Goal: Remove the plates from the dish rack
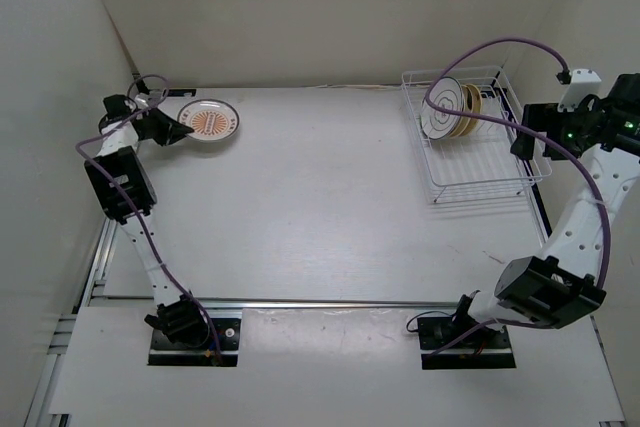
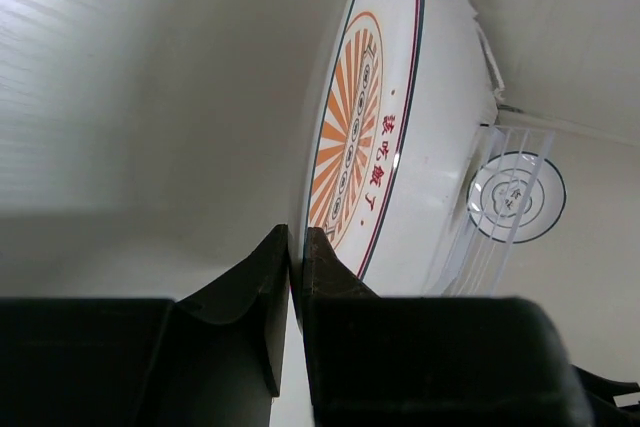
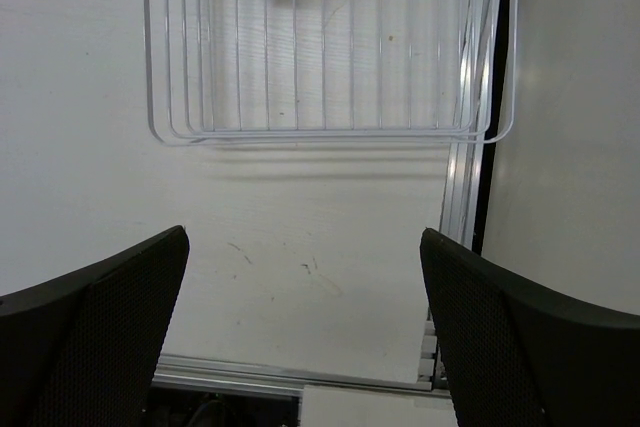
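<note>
A white plate with an orange sunburst (image 1: pixel 210 121) is held just above the table's back left. My left gripper (image 1: pixel 176 131) is shut on its near rim. In the left wrist view the plate (image 2: pixel 362 127) fills the middle, and the gripper (image 2: pixel 296 249) pinches its edge. The white wire dish rack (image 1: pixel 478 179) stands at the back right. A white plate with dark rings (image 1: pixel 443 109) stands upright in it, with tan plates (image 1: pixel 470 107) behind. My right gripper (image 1: pixel 526 137) hovers at the rack's right side. Seen from its wrist, the right gripper (image 3: pixel 305 247) is open and empty above bare table, short of the rack (image 3: pixel 330 132).
White walls close in the table at the back and on both sides. A metal rail (image 1: pixel 330 303) runs along the near edge, by both arm bases. A purple cable (image 1: pixel 500 47) loops over the rack from the right arm.
</note>
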Robot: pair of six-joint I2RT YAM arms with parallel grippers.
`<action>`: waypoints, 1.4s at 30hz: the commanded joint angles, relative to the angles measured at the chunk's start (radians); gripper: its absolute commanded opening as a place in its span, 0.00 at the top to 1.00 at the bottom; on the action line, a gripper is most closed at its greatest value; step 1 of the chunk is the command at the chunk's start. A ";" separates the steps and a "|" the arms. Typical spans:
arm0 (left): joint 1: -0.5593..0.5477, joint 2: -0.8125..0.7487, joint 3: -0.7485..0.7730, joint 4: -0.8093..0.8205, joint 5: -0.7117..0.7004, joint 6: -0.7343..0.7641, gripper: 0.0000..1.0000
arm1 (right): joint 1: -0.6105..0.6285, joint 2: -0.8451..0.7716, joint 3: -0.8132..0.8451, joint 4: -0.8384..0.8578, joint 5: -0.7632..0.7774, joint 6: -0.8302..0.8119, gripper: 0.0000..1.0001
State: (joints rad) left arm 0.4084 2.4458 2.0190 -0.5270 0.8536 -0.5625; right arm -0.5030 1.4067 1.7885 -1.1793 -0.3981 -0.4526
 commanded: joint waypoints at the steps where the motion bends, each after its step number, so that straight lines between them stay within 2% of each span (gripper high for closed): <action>1: -0.006 0.001 0.046 0.022 0.039 0.039 0.90 | -0.003 -0.014 -0.005 -0.051 -0.004 -0.029 0.01; 7: -0.006 0.047 0.086 0.022 -0.013 0.061 0.90 | -0.003 -0.046 -0.035 -0.060 0.007 -0.029 0.01; 11: -0.006 0.056 0.095 0.022 -0.064 0.081 0.85 | -0.003 -0.066 -0.046 -0.060 -0.002 -0.029 0.01; 18: -0.006 0.044 0.086 -0.019 -0.138 0.110 0.40 | -0.003 -0.066 -0.064 -0.051 -0.013 -0.009 0.01; 19: -0.006 0.033 0.086 -0.019 -0.151 0.119 0.30 | -0.003 -0.066 -0.064 -0.051 -0.022 -0.009 0.01; 23: -0.006 0.013 0.066 -0.050 -0.205 0.138 0.23 | -0.003 -0.057 -0.064 -0.042 -0.033 -0.009 0.01; 24: -0.006 0.013 0.066 -0.050 -0.217 0.150 0.16 | -0.003 -0.057 -0.064 -0.042 -0.033 -0.009 0.01; 27: -0.016 -0.025 0.043 -0.090 -0.303 0.182 0.07 | -0.003 -0.048 -0.064 -0.020 -0.053 0.012 0.01; 32: -0.039 -0.131 -0.023 -0.134 -0.505 0.217 0.04 | -0.003 -0.015 -0.031 0.070 -0.073 0.109 0.01; 35: -0.059 -0.200 -0.036 -0.154 -0.563 0.239 0.00 | 0.044 0.008 -0.021 0.119 -0.041 0.179 0.01; 38: -0.094 -0.306 -0.046 -0.163 -0.599 0.269 0.00 | 0.114 0.049 -0.012 0.181 0.013 0.200 0.01; 42: -0.143 -0.436 -0.077 -0.163 -0.572 0.324 0.00 | 0.231 0.182 0.114 0.207 0.131 0.209 0.02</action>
State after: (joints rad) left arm 0.3099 2.1902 1.9545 -0.6956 0.2939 -0.3038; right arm -0.3378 1.5188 1.7988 -1.0580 -0.3439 -0.2794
